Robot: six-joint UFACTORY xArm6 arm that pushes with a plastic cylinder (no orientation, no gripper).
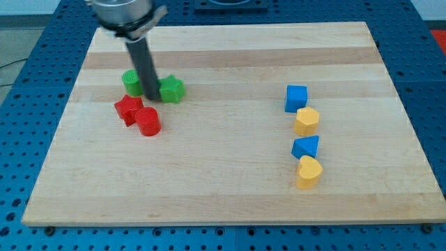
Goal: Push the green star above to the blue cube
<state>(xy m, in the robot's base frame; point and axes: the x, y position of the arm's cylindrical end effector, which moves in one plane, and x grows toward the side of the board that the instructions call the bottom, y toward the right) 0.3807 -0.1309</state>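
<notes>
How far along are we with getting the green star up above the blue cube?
Early. Done: my tip is down between the two green blocks at the view's left. In hand: it sits against the left side of the green star, placed to push it toward the view's right. Left: the whole crossing, since the blue cube stands far across the board, and the spot above it holds no block.

A lab: wooden board (230,181) lying on a blue perforated optical bench (42,70).
</notes>
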